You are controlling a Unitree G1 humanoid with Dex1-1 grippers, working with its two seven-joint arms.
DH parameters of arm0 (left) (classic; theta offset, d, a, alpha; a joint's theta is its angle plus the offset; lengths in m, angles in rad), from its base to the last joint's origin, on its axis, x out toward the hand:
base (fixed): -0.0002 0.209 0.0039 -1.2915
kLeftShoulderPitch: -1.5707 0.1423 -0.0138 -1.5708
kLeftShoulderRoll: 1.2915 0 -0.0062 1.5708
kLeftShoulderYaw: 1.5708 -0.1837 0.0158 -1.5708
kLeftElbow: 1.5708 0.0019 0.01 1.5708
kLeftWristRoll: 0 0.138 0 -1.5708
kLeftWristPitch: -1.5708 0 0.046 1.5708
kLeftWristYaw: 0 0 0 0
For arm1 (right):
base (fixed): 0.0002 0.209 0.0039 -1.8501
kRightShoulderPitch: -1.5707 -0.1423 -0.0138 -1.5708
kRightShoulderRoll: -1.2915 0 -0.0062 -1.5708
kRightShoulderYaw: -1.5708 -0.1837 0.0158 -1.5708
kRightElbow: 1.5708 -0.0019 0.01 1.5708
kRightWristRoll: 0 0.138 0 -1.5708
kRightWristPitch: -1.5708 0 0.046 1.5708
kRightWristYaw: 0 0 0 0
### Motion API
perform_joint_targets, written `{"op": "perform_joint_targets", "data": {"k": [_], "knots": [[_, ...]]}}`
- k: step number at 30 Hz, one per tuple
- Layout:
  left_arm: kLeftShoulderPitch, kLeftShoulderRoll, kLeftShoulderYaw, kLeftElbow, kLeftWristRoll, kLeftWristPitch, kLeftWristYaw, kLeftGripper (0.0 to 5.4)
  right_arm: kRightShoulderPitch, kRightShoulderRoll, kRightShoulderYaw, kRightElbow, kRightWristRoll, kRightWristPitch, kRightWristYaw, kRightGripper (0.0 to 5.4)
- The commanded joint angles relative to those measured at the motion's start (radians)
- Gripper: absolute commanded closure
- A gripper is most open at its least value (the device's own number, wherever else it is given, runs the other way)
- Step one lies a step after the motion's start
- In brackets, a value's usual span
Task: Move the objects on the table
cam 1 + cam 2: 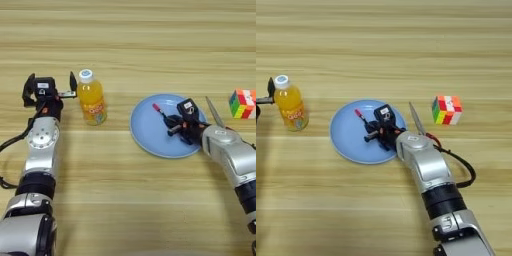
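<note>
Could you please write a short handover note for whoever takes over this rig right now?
Left gripper: open, fingers spread, just left of the small orange-juice bottle with a white cap, not gripping it.
Right gripper: over the round blue plate, at the thin red-and-black pen; its fingers are closed.
Multicoloured puzzle cube: on the light wooden table, right of the plate, untouched.
Done: pen lies on or just over the plate.
Left: the task names no goal; bottle and cube are not yet handled.

Matt wooden table [125, 40] (plank grain); glossy plastic bottle [92, 99]; smooth plate [150, 135].
</note>
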Motion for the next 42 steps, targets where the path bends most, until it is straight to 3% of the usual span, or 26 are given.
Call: {"op": "perform_joint_targets", "data": {"k": [1,7,12,27,36,42], "knots": [[0.003,-0.006,-0.003,-0.01,0.001,0.019,-0.001,0.0,0.027,-0.013,0.005,0.025,-0.007,0.035,0.001,4.95],[0.002,-0.006,-0.002,-0.01,0.0,0.019,-0.001,0.0,0.027,-0.007,-0.008,0.014,0.001,0.03,-0.008,4.95],[0.001,-0.005,-0.002,-0.009,0.001,0.019,-0.002,0.0,0.033,-0.011,-0.033,-0.069,0.011,0.024,-0.024,4.95],[-0.001,-0.003,-0.001,-0.003,0.0,0.018,-0.004,0.0,-0.002,-0.051,-0.184,-0.216,0.095,0.081,-0.06,4.95],[-0.001,-0.004,-0.002,-0.004,0.001,0.018,-0.003,0.0,-0.02,-0.117,-0.269,-0.104,0.084,0.022,-0.087,4.95],[0.0,-0.003,-0.001,-0.005,0.001,0.018,-0.003,0.0,-0.009,-0.138,-0.276,-0.062,0.082,-0.005,-0.085,4.95]]}}
